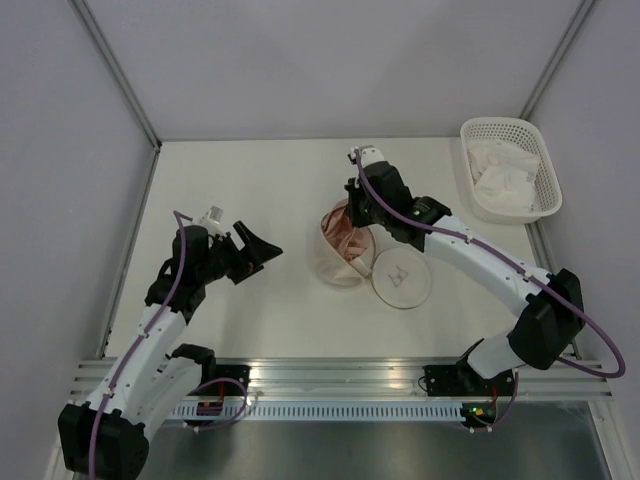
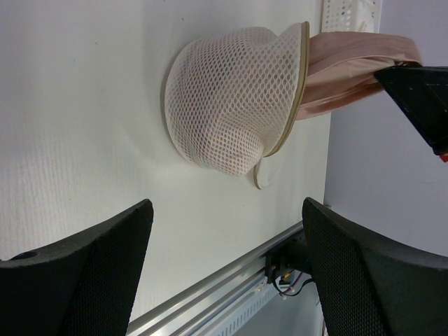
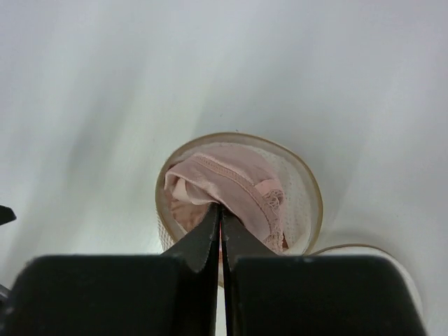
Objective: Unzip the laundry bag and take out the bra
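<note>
Since the laundry bag (image 1: 338, 266) lies at the middle of the table (image 1: 250, 180) with its zip undone and its flap (image 1: 402, 278) flat beside it, the step in hand is extraction: the right gripper (image 3: 220, 210) is pinched shut on the pink bra (image 3: 231, 182) bulging from the mouth. Left gripper (image 1: 262, 245): jaws wide, empty, well apart to the left. Next move, by judgement: draw the bra clear, perhaps pinning the bag so it does not lift along.

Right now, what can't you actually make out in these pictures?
- Right wrist view: how much bra the right gripper pinches, and the near rim of the laundry bag, behind that gripper's black fingers.
- Top view: the drawing on the flap, too small; what the white cloth in the basket is, too crumpled.
</note>
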{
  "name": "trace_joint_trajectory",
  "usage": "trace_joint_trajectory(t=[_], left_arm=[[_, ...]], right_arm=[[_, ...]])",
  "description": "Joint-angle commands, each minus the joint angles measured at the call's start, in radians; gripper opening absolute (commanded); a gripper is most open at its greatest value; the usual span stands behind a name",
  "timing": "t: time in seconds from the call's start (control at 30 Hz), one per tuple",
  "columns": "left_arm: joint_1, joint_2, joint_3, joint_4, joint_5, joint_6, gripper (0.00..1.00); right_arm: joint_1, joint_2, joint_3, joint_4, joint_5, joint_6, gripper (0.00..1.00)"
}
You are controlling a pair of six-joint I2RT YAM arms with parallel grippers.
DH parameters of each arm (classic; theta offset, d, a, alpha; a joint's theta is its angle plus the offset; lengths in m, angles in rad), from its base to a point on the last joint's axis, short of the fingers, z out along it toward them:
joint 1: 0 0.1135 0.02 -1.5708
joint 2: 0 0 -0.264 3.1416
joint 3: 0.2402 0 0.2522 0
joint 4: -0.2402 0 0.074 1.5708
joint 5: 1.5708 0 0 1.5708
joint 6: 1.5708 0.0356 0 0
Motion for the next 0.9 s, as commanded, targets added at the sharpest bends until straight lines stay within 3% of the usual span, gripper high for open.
trace_joint_trajectory(t=[0.0, 0.33, 0.73, 0.87], left_arm=[[0.003, -0.020, 0.012, 0.022, 0.020, -0.028, 0.90], [0.003, -0.034, 0.014, 0.022, 0.023, -0.038, 0.90], [0.003, -0.045, 0.032, 0.013, 0.035, -0.038, 0.90], [0.003, -0.045, 0.040, 0.009, 0.041, -0.035, 0.90]], right_arm=[[-0.003, -0.040, 0.044, -0.004, 0.029, -0.015, 0.01], [-0.072, -0.084, 0.245, -0.044, 0.319, 0.002, 0.00], [-0.282, -0.006, 0.576, -0.093, 0.316, -0.018, 0.00], [-0.336, 0.025, 0.685, -0.111, 0.377, -0.034, 0.00]])
